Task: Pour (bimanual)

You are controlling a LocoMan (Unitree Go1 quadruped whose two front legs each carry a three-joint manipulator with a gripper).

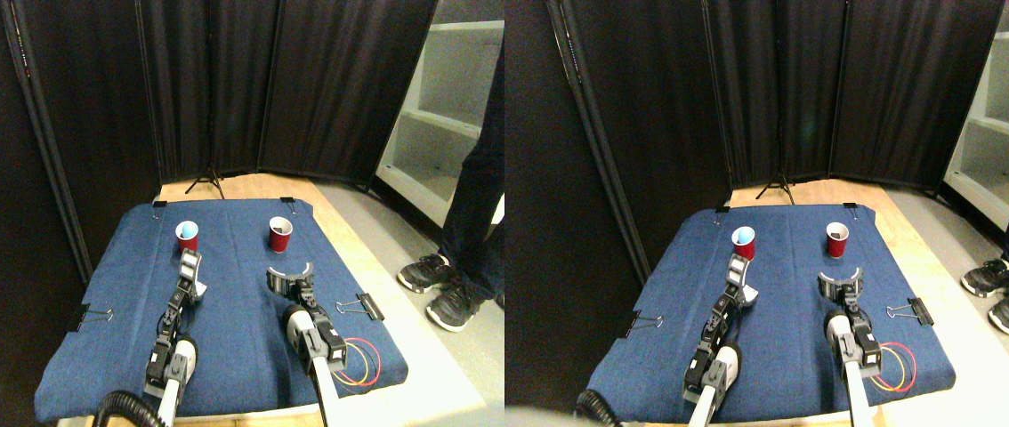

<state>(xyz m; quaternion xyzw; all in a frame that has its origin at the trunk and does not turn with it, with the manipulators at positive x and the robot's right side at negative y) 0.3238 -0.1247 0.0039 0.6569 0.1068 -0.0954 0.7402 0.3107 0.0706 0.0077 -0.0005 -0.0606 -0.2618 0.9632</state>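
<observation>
Blue denim-like cloth [229,329] covers the table, held down at its edges by black binder clips: one [77,318] well to the left of the left gripper, one [370,307] just to the right of the right gripper, and two small ones at the far edge. The left gripper [189,261] sits at the end of its pale and dark arm, stretched forward, and its tip lies just below a red cup [187,236] with a pale blue inside; whether it touches the cup cannot be told, nor can the spread of its jaws, which look narrow and close together from this angle. The right gripper [290,271] has its two curved jaws spread wide in a crescent, holding nothing. Straight ahead of it, a little apart, stands a second red cup [279,235] with a whitish inside, upright like the first. The two cups stand side by side, well apart, each in front of its own gripper. Behind the right gripper, near the arm's base, red and yellow wires [360,363] loop over the cloth. Far off to the right of the right gripper, past the table's edge, a person's legs in dark trousers and black shoes [440,289] stand on the floor, with a white shelf [442,116] behind. Black curtains [291,80] hang beyond both cups.
</observation>
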